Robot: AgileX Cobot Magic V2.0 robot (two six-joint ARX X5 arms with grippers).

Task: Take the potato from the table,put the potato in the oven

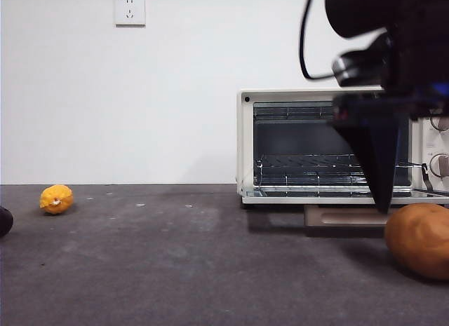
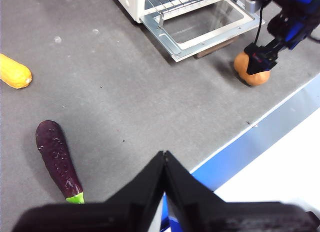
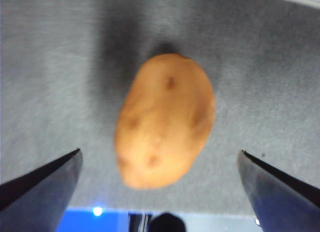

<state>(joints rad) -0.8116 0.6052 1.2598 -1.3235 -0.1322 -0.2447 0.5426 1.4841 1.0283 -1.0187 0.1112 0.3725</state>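
Matte orange-brown oval potato [image 3: 165,121]: on grey table [image 1: 175,270], before open cream oven [image 1: 245,144]; right gripper [image 3: 160,164] spread above it; left gripper [image 2: 164,164] pressed together.

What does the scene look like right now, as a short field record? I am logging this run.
potato: on the table, in front of the open oven
right gripper: open, above the potato, not touching
left gripper: shut, waiting away from the oven
oven door: folded down
other items: yellow fruit, eggplant
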